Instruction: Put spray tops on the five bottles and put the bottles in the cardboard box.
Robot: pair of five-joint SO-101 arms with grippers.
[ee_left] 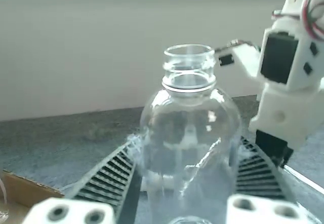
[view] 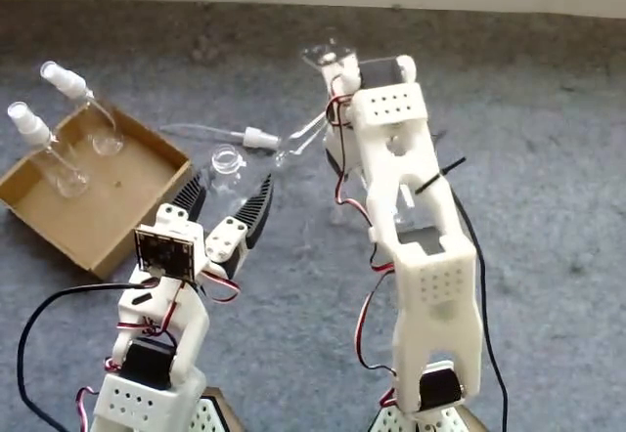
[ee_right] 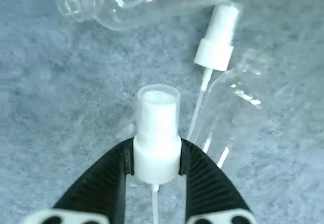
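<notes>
Left tool (ee_left: 187, 145) pinches bottle (ee_left: 188, 107) | right tool (ee_right: 157, 150) pinches spray top (ee_right: 157, 117) | bottle's light and slippery, so you hold its middle.

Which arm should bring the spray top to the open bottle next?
Right. The right gripper is shut on a spray top, while the left gripper holds the open bottle upright.

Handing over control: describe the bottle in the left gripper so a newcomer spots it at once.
On the grey carpet, find the cardboard box; beside its corner is the left gripper. The clear bottle held upright in it is open-necked, unlike the two capped bottles in the box.
</notes>
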